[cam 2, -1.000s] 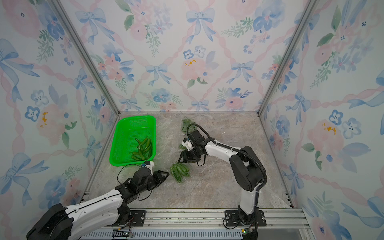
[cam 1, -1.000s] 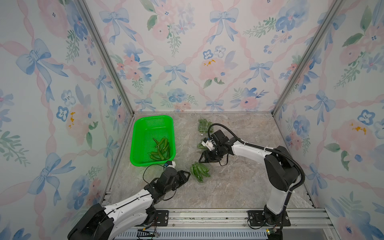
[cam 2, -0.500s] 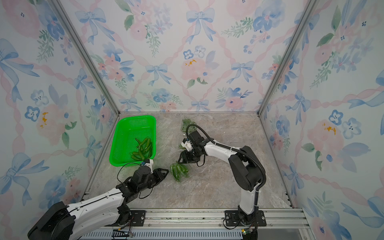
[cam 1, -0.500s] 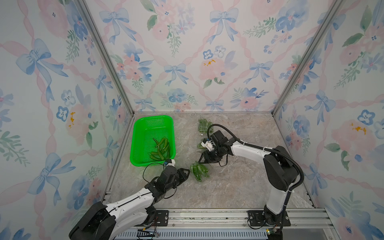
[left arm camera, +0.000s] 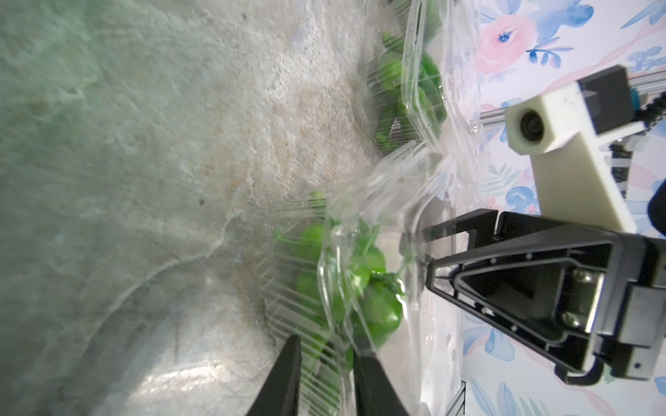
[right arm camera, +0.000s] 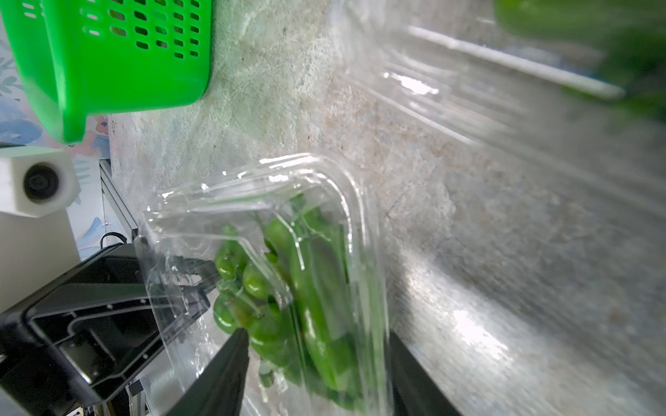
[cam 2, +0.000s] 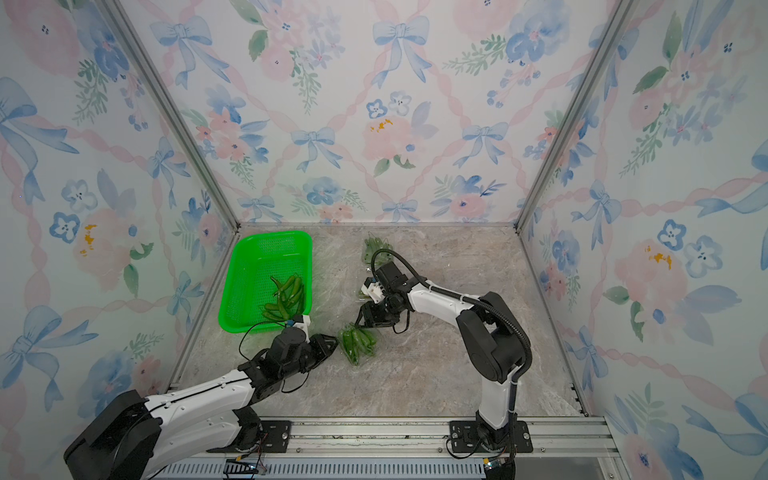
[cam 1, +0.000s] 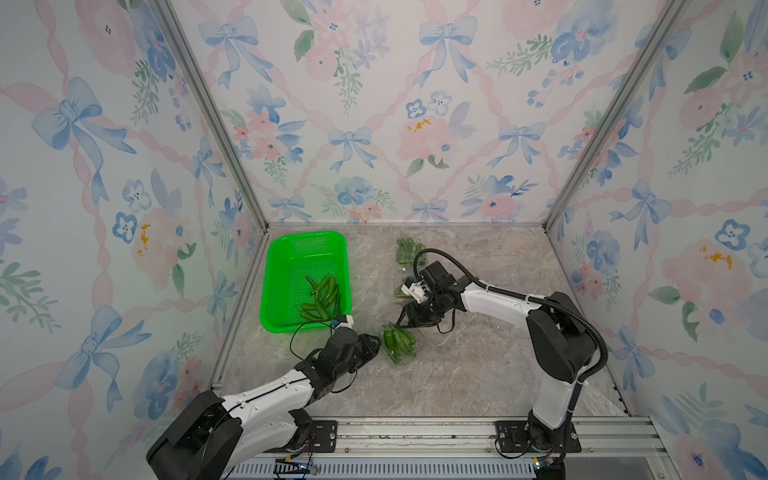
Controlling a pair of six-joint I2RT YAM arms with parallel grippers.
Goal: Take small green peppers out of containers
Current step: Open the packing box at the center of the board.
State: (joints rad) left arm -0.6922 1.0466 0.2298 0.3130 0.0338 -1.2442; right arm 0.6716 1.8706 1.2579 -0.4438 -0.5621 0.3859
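Comparing this moment with the pictures of a second before showed one clear change. The left end effector (cam 1: 377, 342) had edged closer to the near container (cam 1: 400, 348), and its fingers had drawn narrower. The right end effector (cam 1: 405, 326), at that container's far end, had barely shifted. The container had shifted slightly to the left. It lay on the grey surface (cam 1: 478, 365) near the green basket (cam 1: 286, 266) but apart from it, with its small green peppers (cam 1: 394, 341) inside.

Both top views gave the layout that the wrist views lacked. Loose peppers (cam 1: 323, 297) lay at the near end of the basket. Two further containers (cam 1: 409, 251) holding peppers sat behind the right arm, and the nearer of them was partly hidden by that arm's wrist.

The left wrist view showed the left arm's fingers (left arm camera: 284, 378) standing a little apart with the container's ribbed wall between them. Whether they already pinched the plastic could not be told. The same view showed the right end effector (left arm camera: 429, 248) facing in from the opposite side, its fingertips at the clear lid.

The right wrist view showed that arm's fingers (right arm camera: 223, 378) spread wide, one on each side of the container's end. Whether they bore on it could not be told. It also showed what the top views blurred — peppers (right arm camera: 313, 288) packed lengthwise under clear plastic, and the left end effector seen through the lid's edge.
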